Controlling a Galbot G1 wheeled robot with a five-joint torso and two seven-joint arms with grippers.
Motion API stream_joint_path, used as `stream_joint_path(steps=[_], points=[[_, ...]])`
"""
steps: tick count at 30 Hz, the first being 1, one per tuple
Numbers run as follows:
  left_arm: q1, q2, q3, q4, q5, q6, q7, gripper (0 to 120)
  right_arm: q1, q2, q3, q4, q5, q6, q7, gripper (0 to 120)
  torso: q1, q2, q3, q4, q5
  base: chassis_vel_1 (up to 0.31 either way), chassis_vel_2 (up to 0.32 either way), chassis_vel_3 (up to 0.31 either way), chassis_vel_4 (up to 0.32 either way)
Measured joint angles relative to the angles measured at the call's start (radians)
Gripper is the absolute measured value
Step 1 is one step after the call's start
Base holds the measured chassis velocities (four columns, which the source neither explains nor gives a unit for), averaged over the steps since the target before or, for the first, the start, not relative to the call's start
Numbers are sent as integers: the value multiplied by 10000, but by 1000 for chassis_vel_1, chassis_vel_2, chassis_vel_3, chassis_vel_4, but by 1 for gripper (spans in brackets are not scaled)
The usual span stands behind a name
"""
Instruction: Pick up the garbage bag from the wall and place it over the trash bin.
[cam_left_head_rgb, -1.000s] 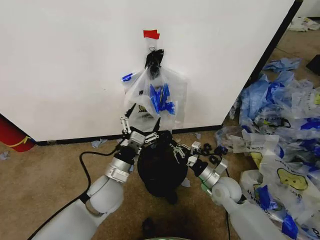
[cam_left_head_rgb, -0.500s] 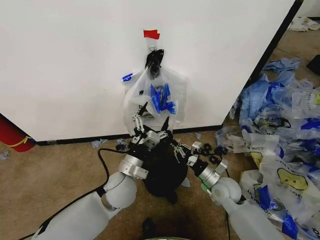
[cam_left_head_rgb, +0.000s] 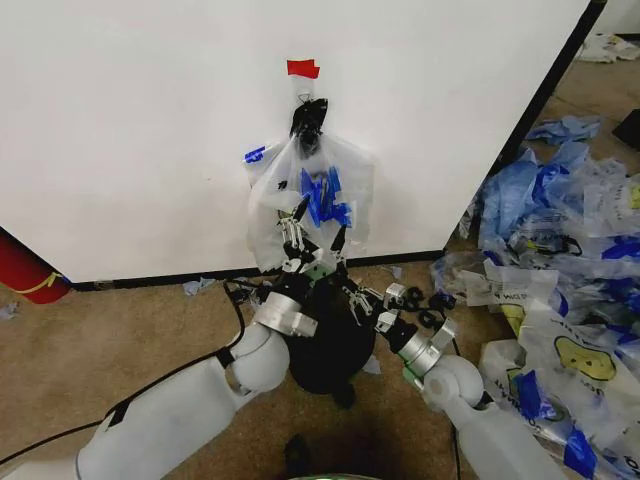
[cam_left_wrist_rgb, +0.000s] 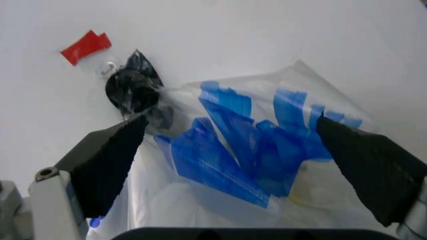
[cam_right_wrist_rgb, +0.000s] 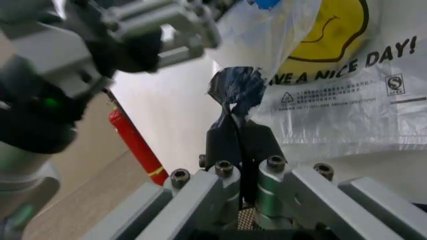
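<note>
The bag hangs on the wall from a black clip under red tape, above the bin. The left gripper is raised before the bag's lower half, jaws spread wide and empty. The right gripper sits by the bin's rim, clenched on a scrap of dark film. Better to close on gathered plastic below the clip than on one loose fold. The left wrist view shows the bag's blue print between the fingers; the right wrist view shows the smiley print
</note>
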Motion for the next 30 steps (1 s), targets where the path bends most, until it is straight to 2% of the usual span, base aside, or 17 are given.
stream_joint_path(steps=[16,30], points=[[171,210,-583,453,389,167,-5,100,79,-55,-71,0,275,74,-16,0,0,0,0,1,-1,0,0,0,0],[461,445,-1015,314,1049,625,14,100,76,-13,-82,14,400,109,-22,0,0,0,0,1,-1,0,0,0,0]])
